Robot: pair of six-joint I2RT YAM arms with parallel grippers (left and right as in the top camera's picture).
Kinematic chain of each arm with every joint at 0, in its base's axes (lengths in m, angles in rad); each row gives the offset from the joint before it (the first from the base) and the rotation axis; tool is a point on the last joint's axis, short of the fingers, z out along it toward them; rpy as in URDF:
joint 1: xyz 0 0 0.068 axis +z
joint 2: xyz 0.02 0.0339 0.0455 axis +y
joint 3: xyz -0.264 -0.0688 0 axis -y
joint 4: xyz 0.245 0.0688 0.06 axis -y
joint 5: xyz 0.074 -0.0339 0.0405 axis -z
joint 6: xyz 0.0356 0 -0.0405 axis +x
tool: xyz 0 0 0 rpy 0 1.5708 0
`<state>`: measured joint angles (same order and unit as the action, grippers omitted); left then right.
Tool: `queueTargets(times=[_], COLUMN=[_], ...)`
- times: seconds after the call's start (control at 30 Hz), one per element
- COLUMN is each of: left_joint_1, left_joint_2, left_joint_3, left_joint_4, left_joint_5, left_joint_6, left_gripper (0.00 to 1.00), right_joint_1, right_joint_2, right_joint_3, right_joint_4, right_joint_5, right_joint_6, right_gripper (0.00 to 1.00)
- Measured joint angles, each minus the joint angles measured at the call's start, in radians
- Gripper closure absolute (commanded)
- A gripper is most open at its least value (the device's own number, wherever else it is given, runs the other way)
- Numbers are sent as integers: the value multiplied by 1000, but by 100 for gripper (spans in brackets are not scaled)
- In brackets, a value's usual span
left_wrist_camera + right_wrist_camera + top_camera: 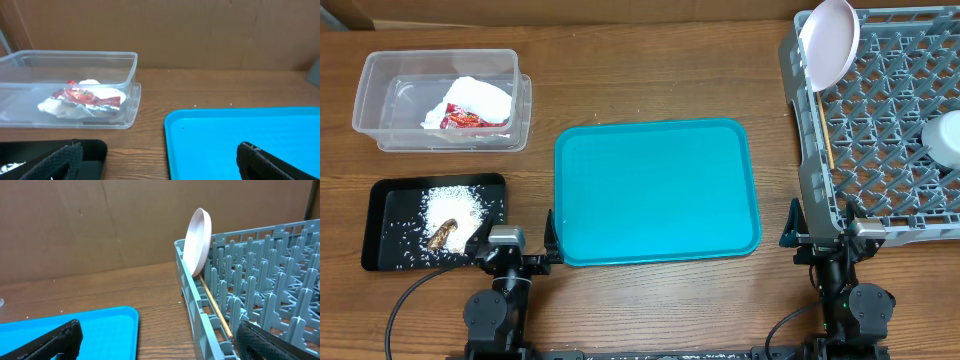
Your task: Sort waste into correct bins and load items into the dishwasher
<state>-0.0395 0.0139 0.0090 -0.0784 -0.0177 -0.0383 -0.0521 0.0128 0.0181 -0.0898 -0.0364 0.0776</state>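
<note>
Near front edge of table (pixel 650 300): left tool (pixel 512 248) wide, empty; right tool (pixel 820 235) wide, empty.

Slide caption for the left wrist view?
Clear tub holding napkin and red wrapper, teal tray at right.

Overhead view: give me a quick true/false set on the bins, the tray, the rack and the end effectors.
1. The red wrapper lies in the clear tub. True.
2. The teal tray holds a plate. False: nothing rests on it.
3. The rice sits in the black tray. True.
4. The pale dish lies flat on the table. False: it stands on edge at a corner of the grey rack.
5. Both end effectors are shut. False: the left end effector and the right end effector are open and hold nothing.
</note>
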Motion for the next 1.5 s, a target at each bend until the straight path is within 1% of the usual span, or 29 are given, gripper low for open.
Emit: queueTargets(times=[0.37,1.5], left_joint_1=[0,0], left_joint_2=[0,0], left_joint_3=[0,0], left_joint_4=[0,0], left_joint_5=[4,4], left_joint_6=[39,42], left_gripper=[0,0], right_joint_1=[0,0], right_joint_2=[0,0], right_joint_3=[0,0], right_joint_4=[0,0], right_joint_5=[0,0], right_joint_6=[0,0], right_gripper=[0,0])
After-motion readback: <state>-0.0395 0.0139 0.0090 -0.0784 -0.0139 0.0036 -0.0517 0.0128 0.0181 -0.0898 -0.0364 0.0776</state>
